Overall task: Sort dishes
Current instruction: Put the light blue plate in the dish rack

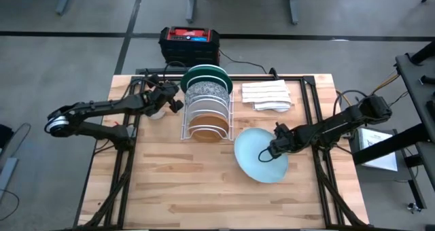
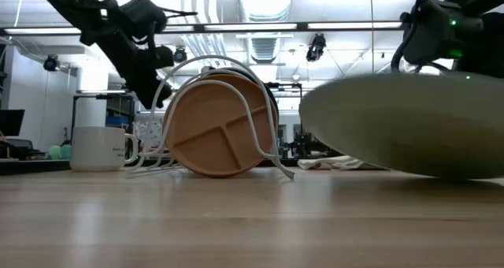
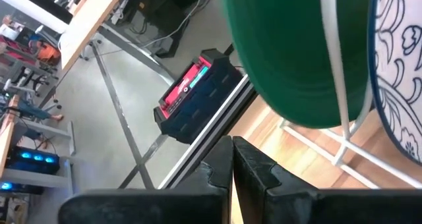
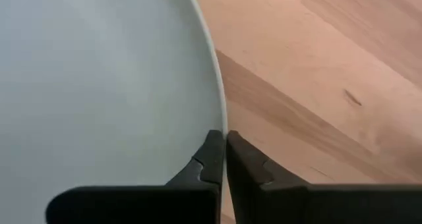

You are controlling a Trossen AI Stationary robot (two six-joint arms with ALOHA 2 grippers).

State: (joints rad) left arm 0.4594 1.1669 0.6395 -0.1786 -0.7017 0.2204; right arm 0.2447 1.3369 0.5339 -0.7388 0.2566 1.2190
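**Right arm holds the pale plate by its rim, rack off to its left**

The wooden table (image 1: 177, 183) carries a white wire dish rack (image 1: 206, 112) near its far middle. Four dishes stand on edge in it: the dark green plate (image 1: 207, 73) at the far end, the grey-speckled plate (image 1: 207, 92) in front of it, a plain grey plate next, and the tan-brown plate (image 1: 207, 129) at the near end, which the low view shows to be a divided dish.

The white plate (image 1: 258, 155), large, round and plain with a faint blue-green cast, is the piece in hand. The right gripper (image 4: 221, 159) has its jaws pinched closed on the plate's edge, so nearly the whole disc spreads away from the jaws toward the rack side. In the low view it hangs tilted, its low edge near or on the wood. The rack lies left of and beyond these jaws, its slots running across the table, so my judgement is that the plate must be turned on edge to match.

The left gripper (image 3: 232, 168) sits just beside the rack's far left corner, jaws closed on nothing, the green plate just ahead of them. A mug (image 2: 98, 148) stands near it.

Folded white cloths (image 1: 266, 95) lie right of the rack.
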